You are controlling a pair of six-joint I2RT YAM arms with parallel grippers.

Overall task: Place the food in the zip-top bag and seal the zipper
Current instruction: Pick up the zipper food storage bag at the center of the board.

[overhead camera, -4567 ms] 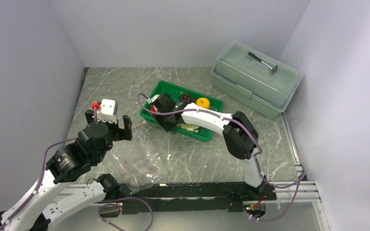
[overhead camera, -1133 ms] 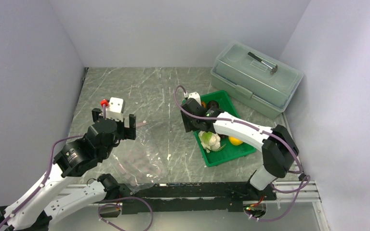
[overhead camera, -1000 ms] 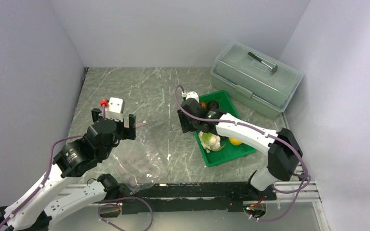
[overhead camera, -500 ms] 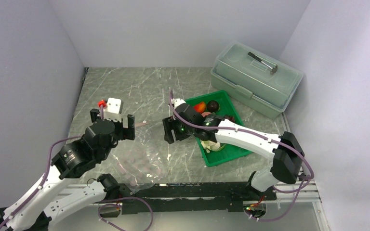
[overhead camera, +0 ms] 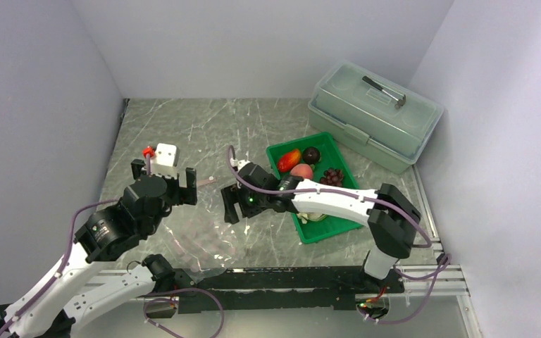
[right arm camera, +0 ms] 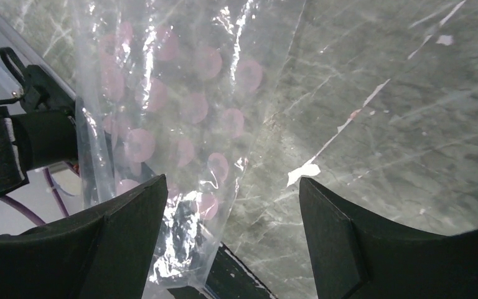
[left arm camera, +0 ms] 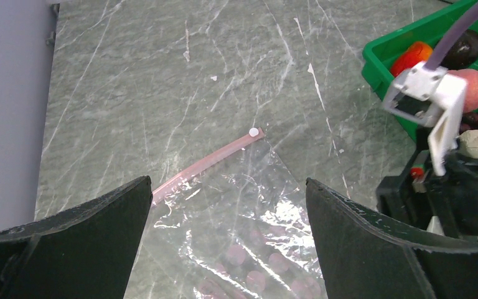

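Below the left end effector (left arm camera: 227, 185) and right end effector (right arm camera: 231, 187), both gaping and empty, one zip-top bag (left arm camera: 249, 249) is lying flat. Its one zipper (left arm camera: 208, 161) is slanting near-left to far-right. Right of both, five food (overhead camera: 301, 171) pieces are sitting in one tray (overhead camera: 327, 231).

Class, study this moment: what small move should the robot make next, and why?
Probably lower the right jaws to pinch the bag edge beneath them: the bag lies flat, both arms' jaws hang open and empty above it, and the food sits in the green tray.
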